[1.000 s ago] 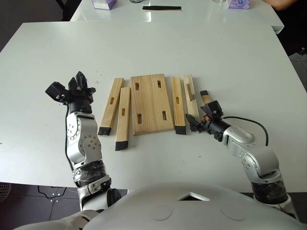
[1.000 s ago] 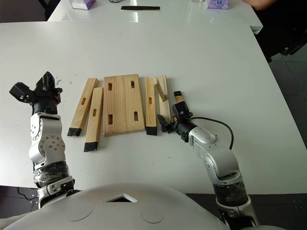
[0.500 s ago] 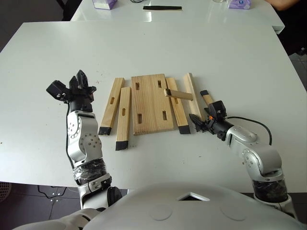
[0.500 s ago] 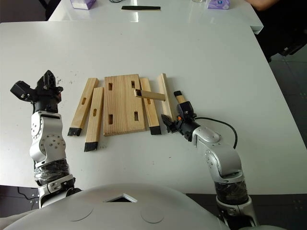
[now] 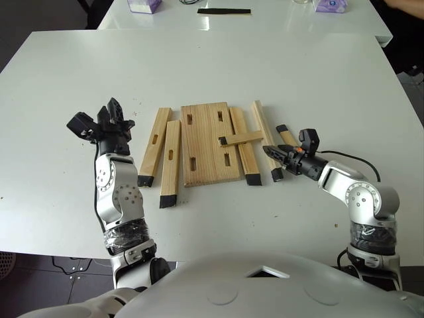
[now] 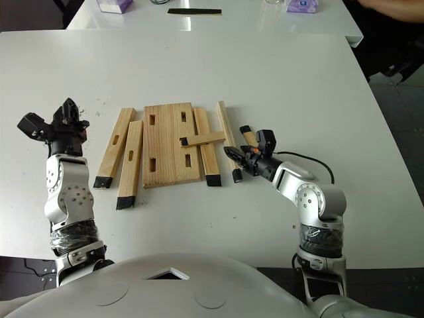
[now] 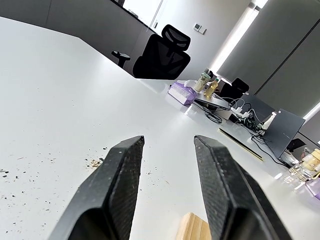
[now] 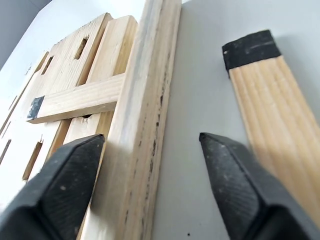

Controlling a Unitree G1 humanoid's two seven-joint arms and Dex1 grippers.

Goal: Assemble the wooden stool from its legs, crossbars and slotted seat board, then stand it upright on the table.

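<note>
Right claw: fingers spread wide, pinching nothing. It is sitting low over the table, off the right side of the seat board, at the near end of a long thin slat. In the right wrist view the slat is running up between the two fingers, close to one of them; whether it is touching, I cannot tell.

Just beyond the slat, farther from the seat board, a short black-tipped piece is lying flat. Between slat and seat board a slotted leg is lying alongside the board's right edge, and a crossbar is resting crosswise on top of it, its dark tip reaching over the board.

Left of the seat board, two more slotted legs are lying side by side, black feet toward the robot.

Left claw: raised well off the seat board's left side, fingers apart, holding nothing.

Judgement: the work is sitting near the start, with parts being sorted and one joint made, the crossbar into the slat, and every other piece flat and loose. The next move is likely calling for the right claw to close squarely on the slat, lift it clear of its neighbours with the crossbar attached, then line a tenon up with a leg slot. The left claw will probably be needed to steady that leg.
</note>
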